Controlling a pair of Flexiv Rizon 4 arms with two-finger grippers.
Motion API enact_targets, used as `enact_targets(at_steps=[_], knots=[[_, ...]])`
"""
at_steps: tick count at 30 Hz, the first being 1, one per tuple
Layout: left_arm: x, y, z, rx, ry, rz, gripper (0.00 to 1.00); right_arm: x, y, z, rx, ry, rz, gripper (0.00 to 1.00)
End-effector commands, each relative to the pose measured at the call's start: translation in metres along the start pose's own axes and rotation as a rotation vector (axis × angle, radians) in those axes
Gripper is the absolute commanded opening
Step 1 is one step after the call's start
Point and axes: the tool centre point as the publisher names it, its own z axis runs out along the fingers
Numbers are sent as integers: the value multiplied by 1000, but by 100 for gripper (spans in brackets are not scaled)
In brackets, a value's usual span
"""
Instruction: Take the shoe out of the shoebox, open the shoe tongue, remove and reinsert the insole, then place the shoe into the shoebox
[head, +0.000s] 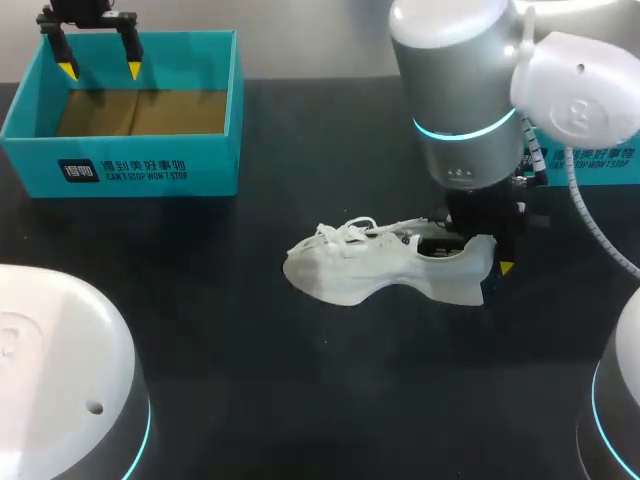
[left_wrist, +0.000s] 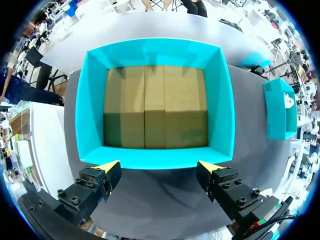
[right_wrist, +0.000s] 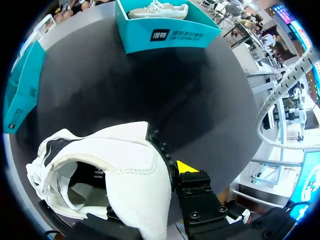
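The left gripper (head: 97, 68) hangs over the near wall of the shoebox (head: 200, 165). Its two yellow tips are wide apart and hold nothing. The box lies right ahead of them. It is open on top, and I see only its brown floor inside.

The shoe (head: 385, 270) is out of the box. It is held up above the black table (head: 300, 400), well apart from the left gripper. Its toe points toward the shoebox and its heel is at the right gripper (head: 482, 254). In the right wrist view the heel fills the space just ahead of that gripper, and the dark opening of the shoe is beside it. The gripper is squeezing the heel.

I think the shoe is light and easy to lift. The white top part looks soft and would squash if pinched hard. The sole looks thicker and stiffer. The heel rim looks like the best place to hold, because it keeps its shape. The laces are loose and could catch on a tip. The tongue is likely thin and floppy, so it needs a gentle pinch near its top edge. The insole probably bends easily too.

Another teal box (right_wrist: 165, 32) with another shoe (right_wrist: 157, 10) in it stands far ahead of the right gripper.
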Motion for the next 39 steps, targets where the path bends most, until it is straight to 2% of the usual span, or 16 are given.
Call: enact_targets(at_steps=[1, 3, 7, 15, 22, 27, 39], knots=[[0, 0, 0, 0, 0, 0, 100, 10, -13, -5, -20, -20, 21, 0], [0, 0, 0, 0, 0, 0, 100, 18, -31, -6, -42, -72, 56, 0], [0, 0, 0, 0, 0, 0, 100, 32, -62, -6, -49, -34, 50, 0], [0, 0, 0, 0, 0, 0, 100, 63, -95, 13, -35, -26, 55, 0], [0, 0, 0, 0, 0, 0, 100, 84, -108, 29, -1, 49, 49, 0], [0, 0, 0, 0, 0, 0, 100, 101, -113, 34, 3, 40, 46, 0], [0, 0, 0, 0, 0, 0, 100, 127, -101, 49, -7, -8, 85, 0]])
